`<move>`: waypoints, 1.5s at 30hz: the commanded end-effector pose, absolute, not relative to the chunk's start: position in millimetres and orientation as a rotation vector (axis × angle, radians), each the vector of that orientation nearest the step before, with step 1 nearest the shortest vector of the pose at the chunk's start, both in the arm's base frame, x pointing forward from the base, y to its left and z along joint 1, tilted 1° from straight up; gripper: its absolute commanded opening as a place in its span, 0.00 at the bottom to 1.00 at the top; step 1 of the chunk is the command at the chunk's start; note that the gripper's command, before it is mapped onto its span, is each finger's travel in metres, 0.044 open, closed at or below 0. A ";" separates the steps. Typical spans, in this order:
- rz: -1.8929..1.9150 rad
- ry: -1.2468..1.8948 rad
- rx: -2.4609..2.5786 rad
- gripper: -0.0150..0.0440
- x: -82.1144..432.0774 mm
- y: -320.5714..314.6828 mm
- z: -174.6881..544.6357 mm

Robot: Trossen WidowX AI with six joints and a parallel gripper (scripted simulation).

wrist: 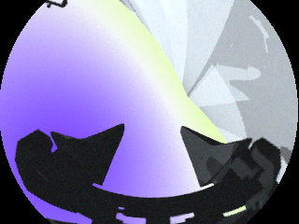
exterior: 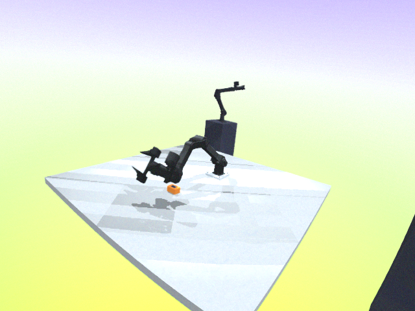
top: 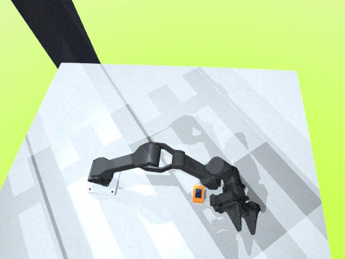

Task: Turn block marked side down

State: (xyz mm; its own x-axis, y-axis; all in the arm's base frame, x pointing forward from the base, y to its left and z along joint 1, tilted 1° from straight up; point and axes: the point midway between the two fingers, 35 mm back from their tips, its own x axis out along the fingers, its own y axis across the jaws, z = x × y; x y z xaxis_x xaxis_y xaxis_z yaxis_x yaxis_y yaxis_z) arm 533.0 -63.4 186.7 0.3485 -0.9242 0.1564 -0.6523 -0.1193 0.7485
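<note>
The orange block (top: 194,194) (exterior: 173,190) rests on the table (top: 117,89) (exterior: 214,247). Its dark marked patch (top: 198,192) (exterior: 174,186) is on its upper face, so the marked side faces up. My gripper (top: 246,232) (exterior: 136,159) (wrist: 152,128) is open, with nothing between its fingers. It is raised above the table, beyond the block from the arm's base, and its fingers point away from the block. The wrist view does not show the block.
The arm's white base plate (top: 101,189) (exterior: 208,174) is fixed to the table. Another arm (exterior: 218,100) stands on a dark pedestal (exterior: 219,135) behind the table in the exterior view. A dark post (top: 53,25) (exterior: 400,277) stands past the table's edge.
</note>
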 end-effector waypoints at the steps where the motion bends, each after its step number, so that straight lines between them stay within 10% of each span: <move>1: -0.460 -1.370 1.842 0.98 534.3 -63.2 187.5; 18: -0.681 0.000 0.716 1.00 604.7 -30.2 175.0; 45: -0.104 1.279 -0.042 1.00 449.0 14.8 123.8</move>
